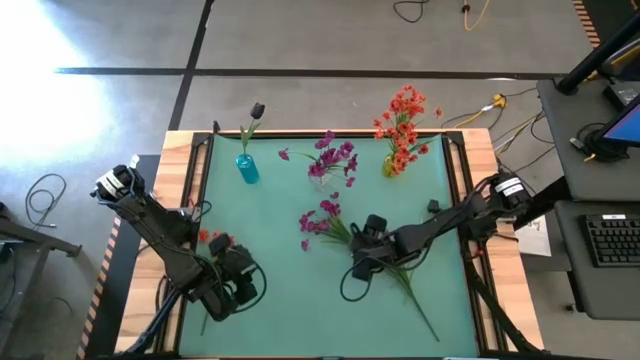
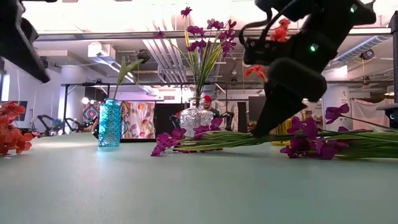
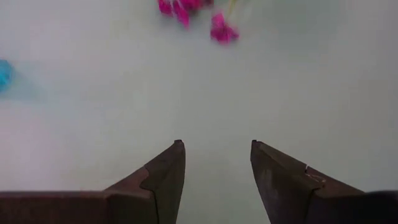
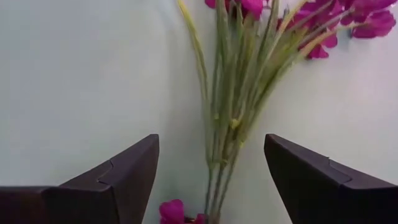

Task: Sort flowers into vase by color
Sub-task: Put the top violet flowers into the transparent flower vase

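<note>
A magenta-purple flower (image 1: 322, 220) lies flat on the teal mat, its green stem (image 4: 227, 112) running toward the near right. My right gripper (image 4: 211, 140) hovers over this stem, open, one finger on each side, slanting down; I see no touch. My left gripper (image 3: 214, 146) stands open over bare mat at the near left (image 1: 232, 285). An orange-red flower (image 1: 208, 238) lies beside it. Along the far edge stand a blue vase (image 1: 247, 168) with a dark bud, a clear vase (image 1: 318, 177) with magenta flowers, and a yellow vase (image 1: 390, 166) with orange-red flowers.
Black rails frame the work area. Cables loop beside both arms on the mat. Bare mat lies in the near middle, between the two grippers. A desk with a keyboard (image 1: 610, 240) stands off the table's right side.
</note>
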Controlling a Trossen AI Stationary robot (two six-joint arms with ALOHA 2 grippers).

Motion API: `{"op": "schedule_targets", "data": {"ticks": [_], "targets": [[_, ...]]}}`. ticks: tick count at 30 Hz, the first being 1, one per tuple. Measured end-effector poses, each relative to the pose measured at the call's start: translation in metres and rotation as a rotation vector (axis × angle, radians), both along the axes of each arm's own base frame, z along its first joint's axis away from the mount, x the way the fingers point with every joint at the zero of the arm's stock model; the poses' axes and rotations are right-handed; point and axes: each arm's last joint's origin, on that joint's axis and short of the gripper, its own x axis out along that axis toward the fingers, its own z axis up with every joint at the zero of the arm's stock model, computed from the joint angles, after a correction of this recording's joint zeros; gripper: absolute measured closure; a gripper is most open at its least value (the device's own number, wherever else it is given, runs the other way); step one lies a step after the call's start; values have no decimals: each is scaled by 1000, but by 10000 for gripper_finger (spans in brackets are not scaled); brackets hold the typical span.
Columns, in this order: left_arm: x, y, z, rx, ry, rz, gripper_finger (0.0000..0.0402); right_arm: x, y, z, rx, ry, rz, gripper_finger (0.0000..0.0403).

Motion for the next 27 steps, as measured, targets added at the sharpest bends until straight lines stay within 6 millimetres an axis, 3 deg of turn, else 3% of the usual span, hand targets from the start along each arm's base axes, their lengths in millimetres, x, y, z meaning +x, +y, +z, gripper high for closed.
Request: {"op": "schedule_targets", "data": {"ticks": [7,27], "targets": [[-6,-5,-4,-146,180,-29,232,-3,-1,-12,2,-76,26,134],[-1,-2,-1,-26,26,-8,232,1,-30,-18,36,-78,-38,206]]}}
